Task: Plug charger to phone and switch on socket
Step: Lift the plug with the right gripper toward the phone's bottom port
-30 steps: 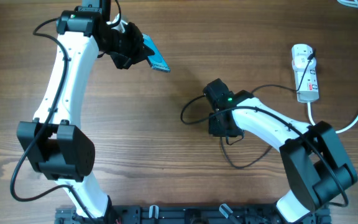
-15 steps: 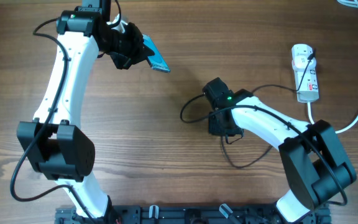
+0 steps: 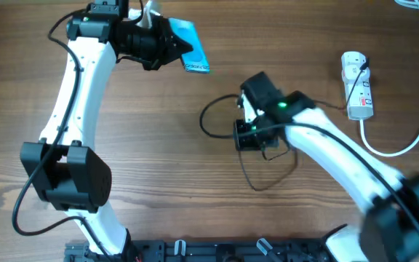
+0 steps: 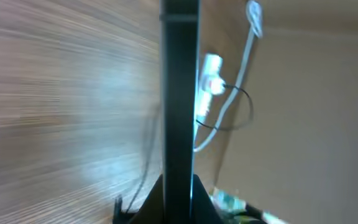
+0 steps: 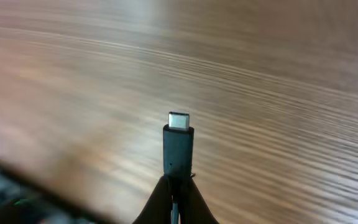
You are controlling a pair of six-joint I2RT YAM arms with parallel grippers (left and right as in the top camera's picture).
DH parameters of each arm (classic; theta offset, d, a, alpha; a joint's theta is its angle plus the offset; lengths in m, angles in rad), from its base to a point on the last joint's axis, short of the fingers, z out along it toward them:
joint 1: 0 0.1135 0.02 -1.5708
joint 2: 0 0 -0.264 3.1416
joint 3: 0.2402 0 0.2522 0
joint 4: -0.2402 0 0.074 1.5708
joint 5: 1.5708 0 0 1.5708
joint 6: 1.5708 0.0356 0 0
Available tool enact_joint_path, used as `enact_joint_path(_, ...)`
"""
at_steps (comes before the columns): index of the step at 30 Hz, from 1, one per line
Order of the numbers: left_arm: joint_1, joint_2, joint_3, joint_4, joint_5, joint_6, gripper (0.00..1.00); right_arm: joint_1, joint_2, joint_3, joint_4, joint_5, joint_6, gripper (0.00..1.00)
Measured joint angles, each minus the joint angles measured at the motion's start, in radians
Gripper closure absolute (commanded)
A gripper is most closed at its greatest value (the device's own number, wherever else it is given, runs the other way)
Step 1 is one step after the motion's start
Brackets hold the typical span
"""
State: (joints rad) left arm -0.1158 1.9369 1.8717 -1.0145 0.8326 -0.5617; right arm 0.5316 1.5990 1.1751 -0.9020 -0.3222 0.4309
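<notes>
1. Left gripper (image 3: 167, 45) is clamped on one end of the phone (image 3: 191, 47), up near the top of the wooden table (image 3: 188, 204), just left of centre, cyan screen facing up.
2. Right gripper (image 5: 178, 186) is pinched tight on the charger (image 3: 217, 109) just behind its connector tip (image 5: 179, 120), which pokes straight out past the fingers.
3. The bit that matters: from overhead the phone sits up and left of the right gripper, apart from it. Its long axis slants down-right, white-strip free end aimed roughly at the right arm, so I'd guess the right arm carries the tip across.
4. The socket (image 3: 356, 86) is far right, nearest the right arm. Can't tell the switch state.
</notes>
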Motion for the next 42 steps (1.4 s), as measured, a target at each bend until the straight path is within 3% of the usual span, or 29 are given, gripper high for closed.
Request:
enact_joint_path(5,-0.064,0.000,0.000,0.051,0.072,0.032,0.96,0.000,-0.287,0.016,0.016,-0.084,0.013,0.96)
enact_joint_path(7,-0.096,0.000,0.000,0.066,0.079,0.039,0.96,0.000,-0.326,0.017,0.024,-0.091,0.025,0.96)
enact_joint_path(13,-0.217,0.000,0.000,0.107,0.091,0.107,0.96,0.000,-0.330,0.017,0.103,-0.084,0.084,0.95)
enact_joint_path(31,-0.216,0.000,0.000,0.111,0.199,0.147,0.96,0.000,-0.346,0.077,0.076,0.071,0.083,0.95)
enact_joint_path(42,-0.156,0.000,0.000,0.110,0.276,0.214,0.96,0.000,-0.346,0.077,0.106,0.067,0.109,0.95)
